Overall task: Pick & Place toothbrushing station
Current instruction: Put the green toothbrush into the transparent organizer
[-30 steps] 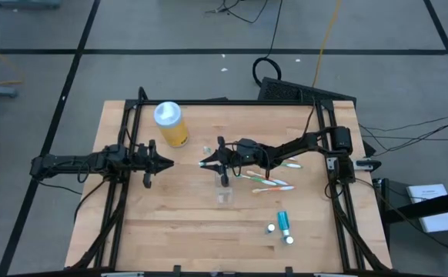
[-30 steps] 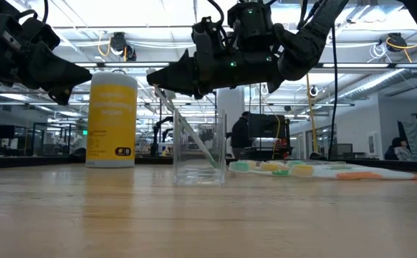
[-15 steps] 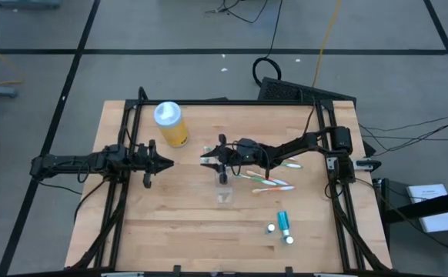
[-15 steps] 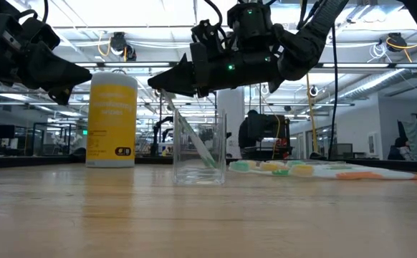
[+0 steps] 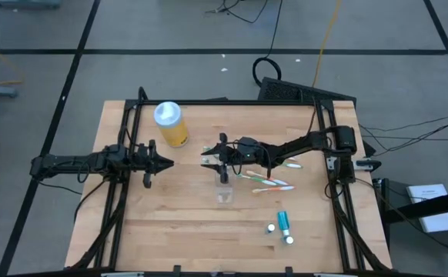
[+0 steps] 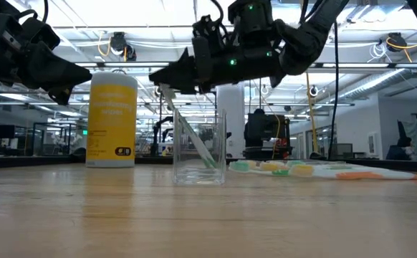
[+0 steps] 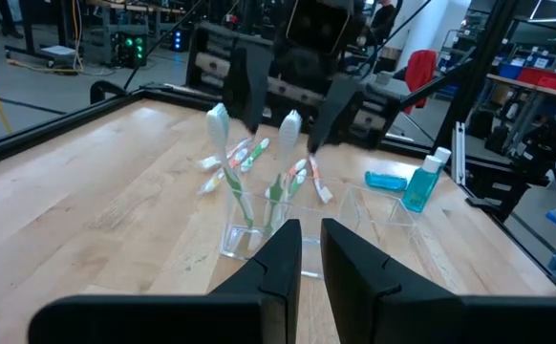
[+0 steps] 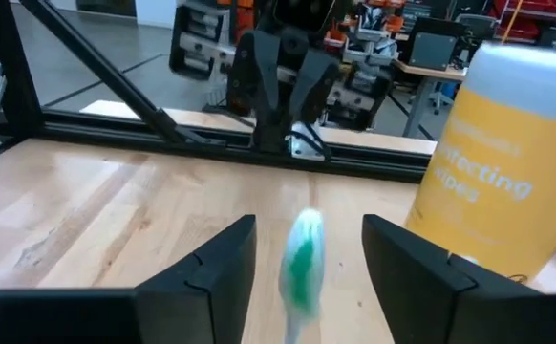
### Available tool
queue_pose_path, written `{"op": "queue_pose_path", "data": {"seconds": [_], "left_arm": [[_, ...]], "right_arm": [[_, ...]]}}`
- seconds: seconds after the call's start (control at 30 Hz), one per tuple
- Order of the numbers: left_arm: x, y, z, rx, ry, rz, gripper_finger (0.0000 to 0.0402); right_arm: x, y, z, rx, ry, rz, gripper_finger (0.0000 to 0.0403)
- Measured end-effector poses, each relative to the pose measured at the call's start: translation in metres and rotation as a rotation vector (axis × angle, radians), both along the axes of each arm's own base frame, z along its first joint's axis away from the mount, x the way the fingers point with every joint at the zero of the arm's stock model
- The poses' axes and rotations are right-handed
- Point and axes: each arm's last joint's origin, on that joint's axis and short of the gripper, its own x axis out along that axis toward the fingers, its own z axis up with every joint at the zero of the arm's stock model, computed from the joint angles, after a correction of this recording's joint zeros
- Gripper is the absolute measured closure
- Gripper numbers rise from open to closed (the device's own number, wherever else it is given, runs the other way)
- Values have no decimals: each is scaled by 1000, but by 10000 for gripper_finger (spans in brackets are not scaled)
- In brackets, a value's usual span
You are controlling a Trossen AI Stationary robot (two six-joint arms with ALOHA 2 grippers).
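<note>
1. The right claw (image 5: pixel 211 159) is being held spread open above the clear cup (image 5: pixel 224 195), gripping nothing.
2. Two toothbrushes (image 7: pixel 223 158) are being propped inside the cup, mid-table.
3. The left claw (image 5: pixel 168 161) is being kept shut near the table's left edge.

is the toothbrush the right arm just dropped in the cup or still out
In. The toothbrush leans inside the clear cup, while the right gripper stands open above it.
</note>
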Motion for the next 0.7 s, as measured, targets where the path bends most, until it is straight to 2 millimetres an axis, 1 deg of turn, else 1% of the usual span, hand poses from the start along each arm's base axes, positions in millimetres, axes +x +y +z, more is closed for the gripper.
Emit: {"op": "queue_pose_path", "data": {"seconds": [0.1,0.23,0.3,0.37,0.47,0.57,0.7], "left_arm": [[0,0,0,0,0,0,353],[0,0,0,0,0,0,353],[0,0,0,0,0,1,353],[0,0,0,0,0,0,353],[0,0,0,0,0,1,353],[0,0,0,0,0,0,353],[0,0,0,0,0,0,353]], "right_arm": [[-4,0,6,-2,40,-23,211],[-11,0,23,-7,63,-25,211],[-16,1,29,-21,104,-28,212],[-22,1,35,-30,141,-71,214],[-34,0,49,-43,201,-131,215],[-47,0,61,-44,259,-134,215],[-64,2,71,-45,348,-128,219]]}}
